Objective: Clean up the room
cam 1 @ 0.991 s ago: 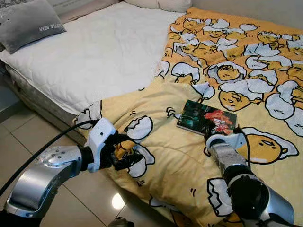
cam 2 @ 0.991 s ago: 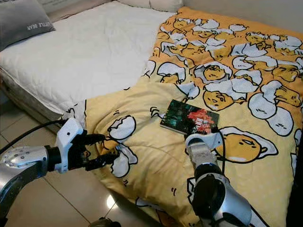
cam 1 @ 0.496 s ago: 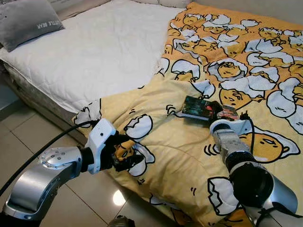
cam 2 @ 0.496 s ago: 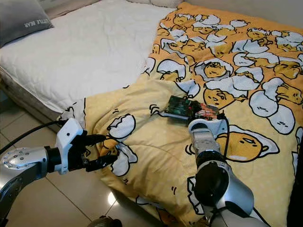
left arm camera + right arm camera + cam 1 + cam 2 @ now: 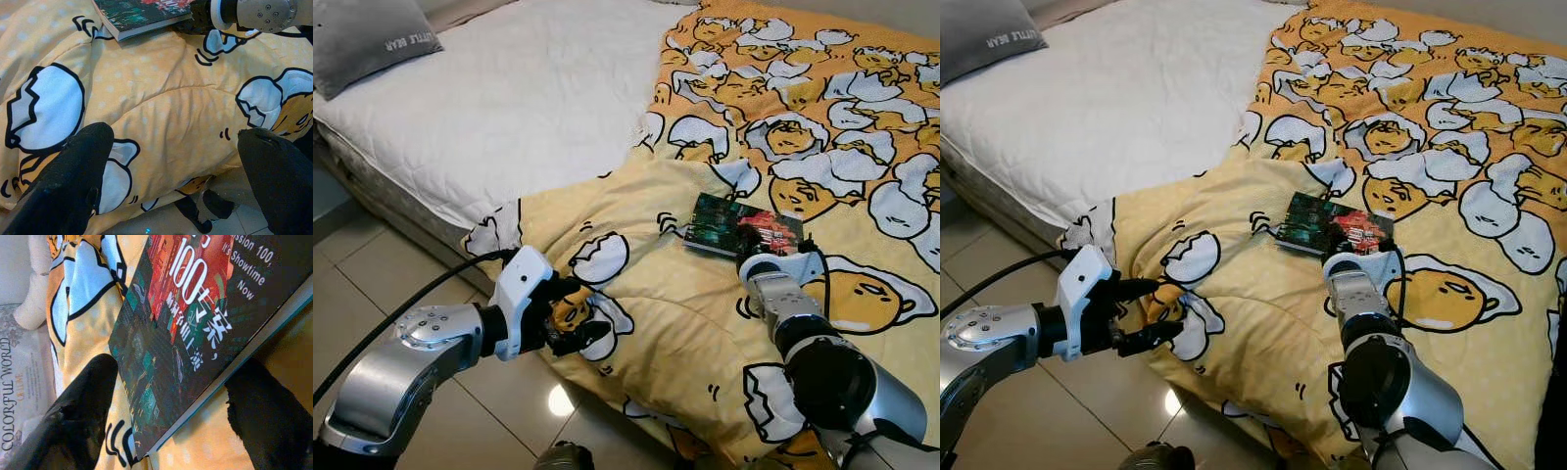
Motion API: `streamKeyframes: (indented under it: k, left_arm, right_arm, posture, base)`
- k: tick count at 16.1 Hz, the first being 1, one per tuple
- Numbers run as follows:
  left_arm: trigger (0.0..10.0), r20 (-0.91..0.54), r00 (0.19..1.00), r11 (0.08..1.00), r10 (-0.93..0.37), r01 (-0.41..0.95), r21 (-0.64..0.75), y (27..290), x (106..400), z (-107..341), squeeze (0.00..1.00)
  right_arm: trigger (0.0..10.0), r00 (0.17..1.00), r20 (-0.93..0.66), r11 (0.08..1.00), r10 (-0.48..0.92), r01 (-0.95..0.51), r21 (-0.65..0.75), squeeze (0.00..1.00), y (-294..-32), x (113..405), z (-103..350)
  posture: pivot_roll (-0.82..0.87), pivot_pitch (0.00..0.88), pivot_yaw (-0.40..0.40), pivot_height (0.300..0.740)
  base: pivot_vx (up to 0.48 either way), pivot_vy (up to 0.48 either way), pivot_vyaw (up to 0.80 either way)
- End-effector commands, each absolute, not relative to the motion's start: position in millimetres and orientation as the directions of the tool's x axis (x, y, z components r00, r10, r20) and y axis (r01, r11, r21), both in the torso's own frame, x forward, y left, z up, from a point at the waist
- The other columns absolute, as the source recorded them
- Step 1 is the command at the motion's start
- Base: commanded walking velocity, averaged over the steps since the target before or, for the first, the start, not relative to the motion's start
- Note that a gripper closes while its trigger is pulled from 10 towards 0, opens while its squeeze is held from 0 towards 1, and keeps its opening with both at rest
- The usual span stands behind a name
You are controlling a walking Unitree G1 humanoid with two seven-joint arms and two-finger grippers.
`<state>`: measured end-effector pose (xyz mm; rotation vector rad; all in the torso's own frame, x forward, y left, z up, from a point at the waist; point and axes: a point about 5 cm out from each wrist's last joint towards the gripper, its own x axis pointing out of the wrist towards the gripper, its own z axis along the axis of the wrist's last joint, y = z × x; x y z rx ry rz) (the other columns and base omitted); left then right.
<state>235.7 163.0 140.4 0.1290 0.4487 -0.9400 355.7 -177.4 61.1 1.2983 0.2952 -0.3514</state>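
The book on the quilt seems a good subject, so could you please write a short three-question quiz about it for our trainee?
1. True or false: the book lies on the bare white mattress.
2. Which gripper is at the book? A) left gripper B) right gripper
3. Fill in: the left gripper's fingers are ____.

Key: 1 false, it lies on the yellow quilt. 2 B. 3 open.

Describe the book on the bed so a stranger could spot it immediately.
On the bed, find the yellow egg-print duvet beside the bare white mattress. The book lies tilted there, its near edge raised between the right hand's fingers; its dark cover, green and red, is the only non-cartoon thing there.
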Motion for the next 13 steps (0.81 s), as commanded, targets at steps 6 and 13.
streamKeyframes:
  k: [6,13]
  left_arm:
    - [10.0,-0.425,0.505,0.59,-0.751,0.803,-0.089,161.9,233.6,141.4,0.96]
    - [10.0,-0.38,0.488,0.56,-0.786,0.822,-0.101,154.3,236.6,145.2,0.97]
  right_arm:
    - [0.0,0.912,-0.403,0.239,-0.076,0.409,0.881,0.0,-171.1,359.5,65.6]
    - [0.0,0.914,-0.397,0.242,-0.08,0.404,0.882,0.0,-173.3,358.4,64.4]
  posture:
    - [0.05,0.11,0.04,0.74]
    - [0.04,0.084,0.037,0.74]
  base:
    - [0.0,0.0,0.0]
    - [0.0,0.0,0.0]
